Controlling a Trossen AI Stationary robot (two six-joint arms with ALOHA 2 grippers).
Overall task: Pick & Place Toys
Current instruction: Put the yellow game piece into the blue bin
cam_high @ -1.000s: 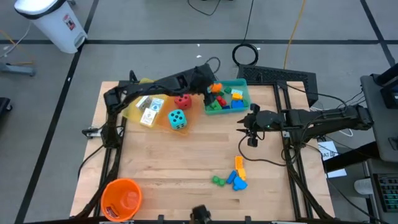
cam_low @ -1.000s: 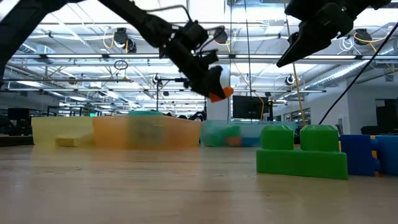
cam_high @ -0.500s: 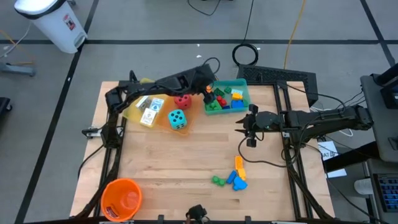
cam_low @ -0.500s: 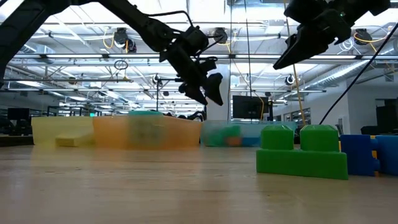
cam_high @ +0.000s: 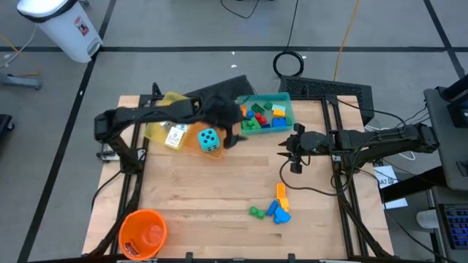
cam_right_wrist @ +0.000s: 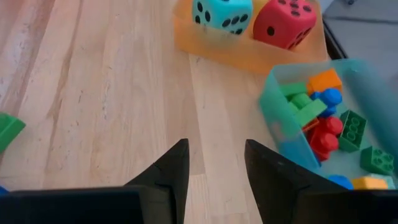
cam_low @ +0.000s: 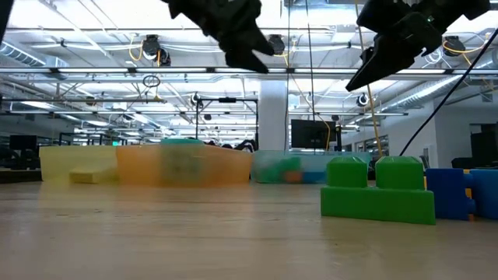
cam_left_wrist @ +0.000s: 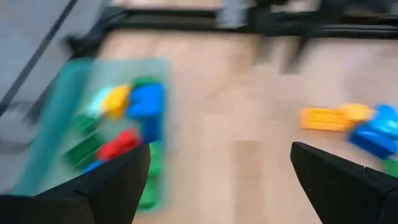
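**Both grippers empty above the surface, toys sorted in trays**

The left gripper (cam_high: 232, 135) hangs over the wooden surface (cam_high: 205, 190) just beside the cyan die (cam_high: 208, 139), its fingers (cam_left_wrist: 112, 186) spread wide with nothing between them. The right gripper (cam_high: 292, 155) waits above the surface's right side, its fingers (cam_right_wrist: 168, 171) parted and empty.

The cyan die and the red die (cam_right_wrist: 285, 20) sit side by side in the orange tray (cam_right_wrist: 242, 56). Next to it, the teal tray (cam_high: 287, 102) holds a heap of small bricks (cam_high: 262, 117) in red, green, blue, yellow and orange. White picture cards (cam_high: 175, 135) lie in the yellow tray (cam_high: 155, 130). A few loose bricks (cam_high: 274, 208), orange, blue and green, remain near the surface's front edge. An orange bucket (cam_high: 142, 232) stands at the front left corner.
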